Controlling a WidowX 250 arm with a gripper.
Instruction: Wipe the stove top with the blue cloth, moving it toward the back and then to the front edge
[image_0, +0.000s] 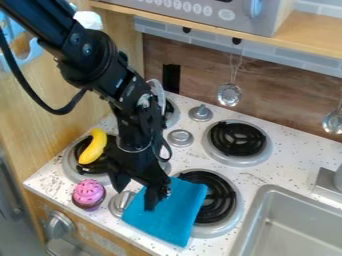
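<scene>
Gripper (135, 198) stands closed on blue cloth (167, 215) at four o'clock. Pink cupcake (88, 193) sits at nine, banana (93, 147) at eleven.

Arm (39, 16) was black overall, its upper length straight and faintly glossy, leading to a bulky, rounded joint housing (91, 62). Noted silvery round screws (87, 49) on the housing's side, small pale markings lower down. One thick black cable (59, 110) made a wide loop outside the arm; a whitish strip (159, 92) curved beside the narrower, more angular forearm section. End effector (135, 192) was black too, with dark, tapering fingers.
</scene>
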